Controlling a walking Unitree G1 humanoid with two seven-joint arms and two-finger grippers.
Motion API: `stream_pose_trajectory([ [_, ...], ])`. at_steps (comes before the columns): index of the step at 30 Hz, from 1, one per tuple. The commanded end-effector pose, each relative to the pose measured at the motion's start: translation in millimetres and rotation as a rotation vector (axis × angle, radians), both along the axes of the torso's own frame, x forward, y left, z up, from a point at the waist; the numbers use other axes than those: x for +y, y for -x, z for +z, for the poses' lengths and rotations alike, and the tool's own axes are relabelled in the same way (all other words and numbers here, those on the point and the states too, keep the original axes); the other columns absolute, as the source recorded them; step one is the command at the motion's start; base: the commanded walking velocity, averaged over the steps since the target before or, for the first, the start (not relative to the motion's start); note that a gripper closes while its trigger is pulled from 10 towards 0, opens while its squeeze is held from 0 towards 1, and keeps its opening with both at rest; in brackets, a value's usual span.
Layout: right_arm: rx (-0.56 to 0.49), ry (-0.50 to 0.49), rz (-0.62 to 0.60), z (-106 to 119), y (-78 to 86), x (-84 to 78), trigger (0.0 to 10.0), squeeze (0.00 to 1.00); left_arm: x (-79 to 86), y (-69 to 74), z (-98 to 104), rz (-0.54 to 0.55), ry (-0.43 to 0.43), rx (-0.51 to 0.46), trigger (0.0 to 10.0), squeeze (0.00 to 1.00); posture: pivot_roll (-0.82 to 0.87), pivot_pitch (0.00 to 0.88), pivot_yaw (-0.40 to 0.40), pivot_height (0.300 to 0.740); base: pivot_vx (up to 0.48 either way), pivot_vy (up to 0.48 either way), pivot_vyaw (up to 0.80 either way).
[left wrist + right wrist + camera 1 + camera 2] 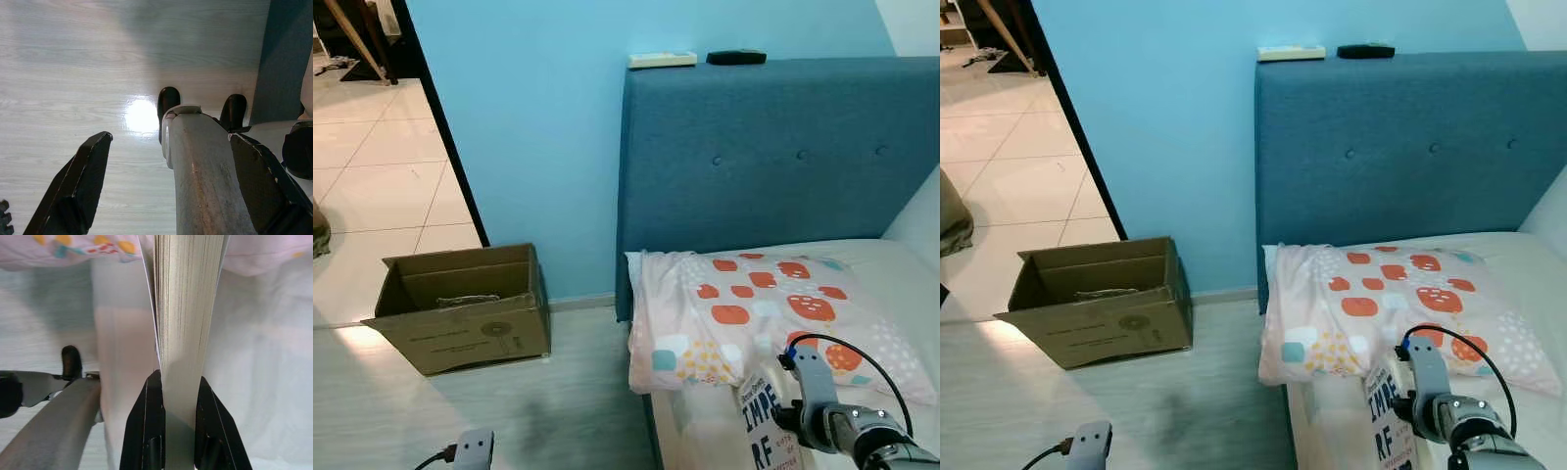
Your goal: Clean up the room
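Book: a thick paperback book stands on edge between the right gripper's two black fingers, page block facing the wrist camera; from the head views its white cover with large dark letters shows just left of the wrist.
Right gripper: pinching the book from both sides, fingers pressed flat against the covers, held low at the near edge of the bed.
Pillow: a pale pink pillow with red, orange and teal patches lies just beyond and above the gripper, its near hem partly hidden behind the top of the book.
Bed: white mattress to the right of the gripper, with a blue tufted headboard well beyond it.
Headboard top: a white remote and a dark flat object lie side by side on the ledge, far from the gripper.
Left gripper: its fingers spread wide apart, holding nothing, hanging over pale wood-look floor with the robot's leg and dark feet in between.
Box: an open cardboard box sits on the floor against the blue wall, well to the left of the right gripper.
Doorway: white tiled floor lies beyond the box, far left.
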State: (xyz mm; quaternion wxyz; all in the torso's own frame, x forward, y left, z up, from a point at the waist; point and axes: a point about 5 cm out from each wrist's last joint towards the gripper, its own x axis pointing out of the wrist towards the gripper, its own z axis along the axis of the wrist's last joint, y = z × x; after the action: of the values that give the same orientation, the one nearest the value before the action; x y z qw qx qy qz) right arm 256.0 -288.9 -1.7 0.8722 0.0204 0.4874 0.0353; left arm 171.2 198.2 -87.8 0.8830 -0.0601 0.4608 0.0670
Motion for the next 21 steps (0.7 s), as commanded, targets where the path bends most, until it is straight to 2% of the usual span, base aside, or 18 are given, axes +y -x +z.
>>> stream_pose_trajectory([
  [1, -0.016, -0.037, -0.004, 0.9, -2.8, 4.2, 10.0, 0.0, 3.8, 6.9, -2.6, -0.001, -0.008, 0.024, 10.0, 0.0, -0.08, 0.123, -0.02, 0.721, 0.0, 0.0, 0.0],
  [9, 0.011, -0.124, 0.001, -2.0, -0.6, 12.1, 10.0, 0.0, 5.8, 5.9, -1.7, 0.01, -0.01, 0.016, 10.0, 0.0, -0.08, 0.132, -0.017, 0.691, 0.0, 0.0, 0.0],
  [21, 0.042, -0.133, -0.034, -4.1, 6.4, 5.8, 10.0, 0.0, 12.7, -1.7, 3.1, 0.008, -0.023, -0.012, 10.0, 0.0, -0.07, 0.145, -0.008, 0.656, 0.0, 0.0, 0.0],
])
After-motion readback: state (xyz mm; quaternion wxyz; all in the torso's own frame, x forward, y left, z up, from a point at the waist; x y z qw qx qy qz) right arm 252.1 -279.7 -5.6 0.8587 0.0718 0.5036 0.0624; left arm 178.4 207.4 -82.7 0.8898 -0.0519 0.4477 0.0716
